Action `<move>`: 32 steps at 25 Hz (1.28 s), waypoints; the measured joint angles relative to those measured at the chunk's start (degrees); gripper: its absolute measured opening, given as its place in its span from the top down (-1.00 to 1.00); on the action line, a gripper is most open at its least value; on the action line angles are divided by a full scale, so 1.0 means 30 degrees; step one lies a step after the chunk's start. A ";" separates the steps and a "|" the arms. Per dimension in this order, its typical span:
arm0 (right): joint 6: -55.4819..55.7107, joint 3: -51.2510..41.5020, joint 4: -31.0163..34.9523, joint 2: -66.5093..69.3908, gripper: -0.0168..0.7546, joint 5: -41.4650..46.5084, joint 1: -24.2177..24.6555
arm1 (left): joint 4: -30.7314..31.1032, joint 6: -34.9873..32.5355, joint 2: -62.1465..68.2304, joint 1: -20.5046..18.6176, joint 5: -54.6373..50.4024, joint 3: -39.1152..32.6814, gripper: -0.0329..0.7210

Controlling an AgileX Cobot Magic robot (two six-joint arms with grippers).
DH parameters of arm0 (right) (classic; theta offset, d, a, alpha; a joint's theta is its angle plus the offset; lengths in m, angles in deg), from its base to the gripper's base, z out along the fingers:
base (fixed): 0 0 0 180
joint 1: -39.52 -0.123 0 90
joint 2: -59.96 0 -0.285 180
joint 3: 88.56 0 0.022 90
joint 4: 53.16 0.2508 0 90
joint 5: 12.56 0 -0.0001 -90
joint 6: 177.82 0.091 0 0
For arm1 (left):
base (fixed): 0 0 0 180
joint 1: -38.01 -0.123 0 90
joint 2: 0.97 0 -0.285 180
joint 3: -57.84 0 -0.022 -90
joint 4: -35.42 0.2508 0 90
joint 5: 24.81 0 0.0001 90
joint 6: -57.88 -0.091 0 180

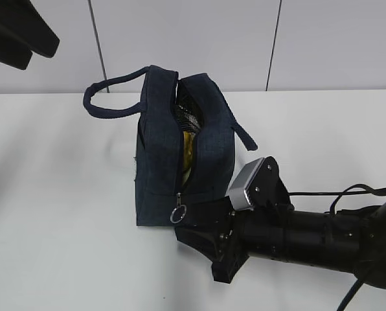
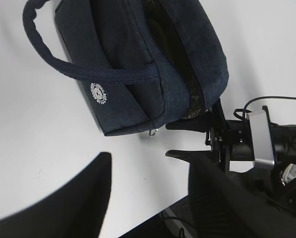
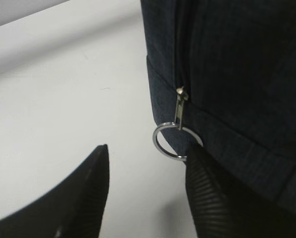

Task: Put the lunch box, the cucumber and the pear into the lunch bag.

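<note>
Right jaws (image 3: 145,183) parted beside one lunch bag (image 1: 160,155).

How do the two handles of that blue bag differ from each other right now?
The left handle arches up and out in a full open loop beside the lunch bag; the right handle hangs down along the bag's side, with only a short strap showing.
The left handle stands far from the right gripper; the right handle hangs just above that gripper's arm.
Both are dark navy padded straps like the bag.
</note>
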 joint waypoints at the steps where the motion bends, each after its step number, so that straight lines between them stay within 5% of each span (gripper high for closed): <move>1: 0.0000 0.0083 -0.0004 0.0000 -0.01 0.0000 0.0000 | 0.0000 0.0000 0.0000 0.0000 0.0000 0.0000 -0.04; 32: 0.2518 0.2660 -0.2035 0.0792 -0.01 0.1469 -0.0035 | 0.0019 0.0000 0.0214 0.0000 0.0000 0.0000 -0.04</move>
